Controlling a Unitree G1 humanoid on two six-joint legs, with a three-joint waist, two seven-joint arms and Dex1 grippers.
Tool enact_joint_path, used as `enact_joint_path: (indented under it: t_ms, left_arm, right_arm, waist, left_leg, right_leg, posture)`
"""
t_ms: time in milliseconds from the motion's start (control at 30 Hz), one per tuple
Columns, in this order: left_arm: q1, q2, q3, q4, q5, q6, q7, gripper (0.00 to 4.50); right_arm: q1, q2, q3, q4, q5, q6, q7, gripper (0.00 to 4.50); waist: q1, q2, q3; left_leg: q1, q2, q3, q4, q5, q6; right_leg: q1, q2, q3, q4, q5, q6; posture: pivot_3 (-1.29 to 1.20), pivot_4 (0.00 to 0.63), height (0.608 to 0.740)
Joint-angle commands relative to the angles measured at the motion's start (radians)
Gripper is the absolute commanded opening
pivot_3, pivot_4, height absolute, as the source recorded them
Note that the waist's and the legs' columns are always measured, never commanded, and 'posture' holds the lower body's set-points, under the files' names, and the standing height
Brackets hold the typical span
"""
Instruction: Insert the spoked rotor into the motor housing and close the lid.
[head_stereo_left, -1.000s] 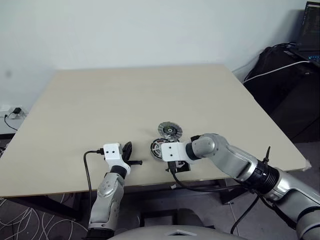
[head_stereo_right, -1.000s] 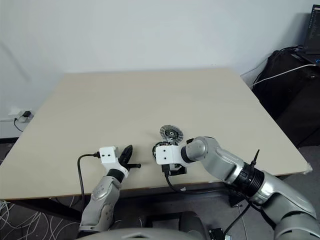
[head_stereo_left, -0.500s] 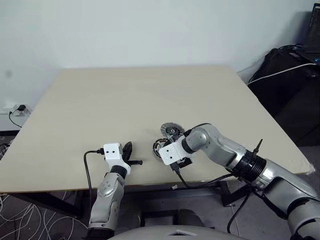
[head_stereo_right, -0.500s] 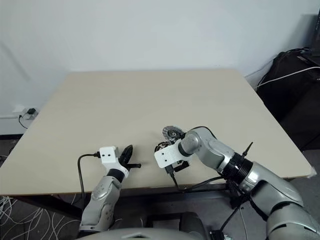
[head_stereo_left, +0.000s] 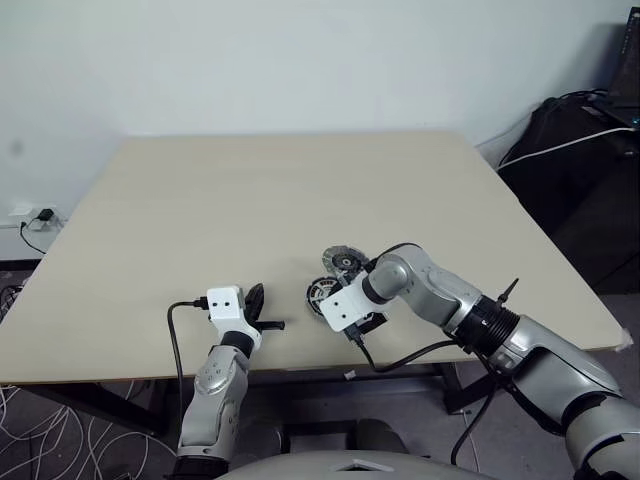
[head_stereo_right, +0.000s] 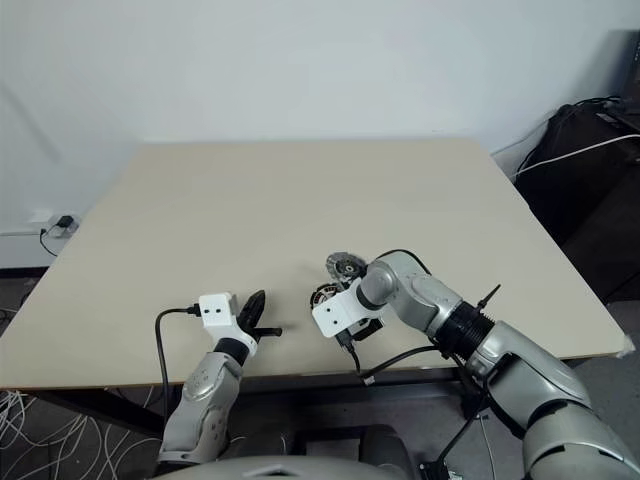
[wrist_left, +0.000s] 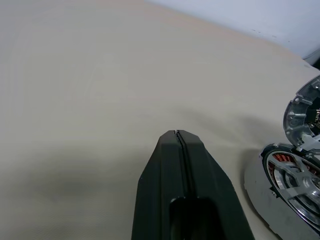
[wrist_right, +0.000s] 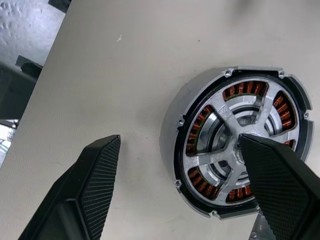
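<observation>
Held above the surface (head_stereo_left: 200, 200), left pincer (wrist_left: 178, 137) is pressed together, holding nothing. Spoked rotor (wrist_right: 239, 145) already sits in the motor housing (wrist_right: 181, 135) near the front edge, right pincer (wrist_right: 185, 165) spread wide above it. The lid (head_stereo_left: 342, 262), just behind, remains to be placed.

- No words, labels, brand names, numbers or signs can be read anywhere in these views.
</observation>
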Motion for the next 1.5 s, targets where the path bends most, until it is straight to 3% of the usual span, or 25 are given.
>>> enact_joint_path:
  t_ms: [33, 133, 367, 967, 1133, 1500]
  left_arm:
    - [-0.010, -0.027, -0.007, -0.016, -0.008, -0.015, -0.001, 0.00]
    - [-0.010, -0.026, -0.008, -0.017, -0.009, -0.013, -0.003, 0.00]
    - [-0.013, -0.025, -0.008, -0.013, -0.010, -0.012, -0.005, 0.00]
    - [-0.009, -0.036, -0.006, -0.014, -0.012, -0.020, 0.004, 0.00]
    - [-0.004, -0.038, -0.004, -0.015, -0.013, -0.025, 0.008, 0.00]
    - [-0.007, -0.037, -0.007, -0.012, -0.013, -0.023, 0.006, 0.00]
  right_arm:
    - [-0.003, -0.001, -0.042, -0.013, -0.012, -0.015, 0.017, 3.88]
    - [0.007, 0.000, -0.048, -0.023, -0.017, -0.015, 0.027, 3.17]
    - [0.019, 0.010, -0.059, -0.029, -0.028, -0.019, 0.038, 0.94]
    - [-0.017, 0.092, -0.064, 0.047, -0.060, 0.006, 0.099, 0.94]
    - [-0.022, 0.103, -0.074, 0.073, -0.062, 0.021, 0.113, 0.08]
    - [0.013, 0.117, -0.155, 0.031, -0.017, 0.153, 0.099, 0.03]
  waist:
    - [0.000, 0.000, 0.000]
    - [0.000, 0.000, 0.000]
    - [0.000, 0.000, 0.000]
    - [0.000, 0.000, 0.000]
    - [-0.003, 0.000, -0.001]
    - [-0.002, 0.000, -0.001]
  left_leg:
    - [0.000, 0.000, 0.000, 0.000, 0.000, 0.000]
    - [0.000, 0.000, 0.000, 0.000, 0.000, 0.000]
    - [0.000, 0.000, 0.000, 0.000, 0.000, 0.000]
    - [0.001, 0.000, 0.000, 0.001, 0.000, 0.000]
    - [0.002, 0.000, 0.000, 0.001, 0.000, 0.000]
    - [0.002, 0.000, 0.000, 0.002, 0.000, -0.001]
  right_leg:
    - [0.000, 0.000, 0.000, 0.000, 0.000, 0.000]
    - [0.000, 0.000, 0.000, 0.000, 0.000, 0.000]
    - [0.000, 0.000, 0.000, 0.001, 0.000, 0.000]
    - [0.000, 0.000, 0.000, 0.001, 0.000, 0.000]
    - [0.001, 0.000, 0.000, 0.001, 0.000, -0.001]
    - [0.002, 0.001, 0.000, 0.002, 0.001, -0.001]
  posture:
    - [0.00, 0.000, 0.740]
    - [0.00, 0.000, 0.740]
    - [0.00, 0.000, 0.740]
    - [0.00, 0.000, 0.740]
    - [0.00, 0.000, 0.740]
    - [0.00, 0.000, 0.740]
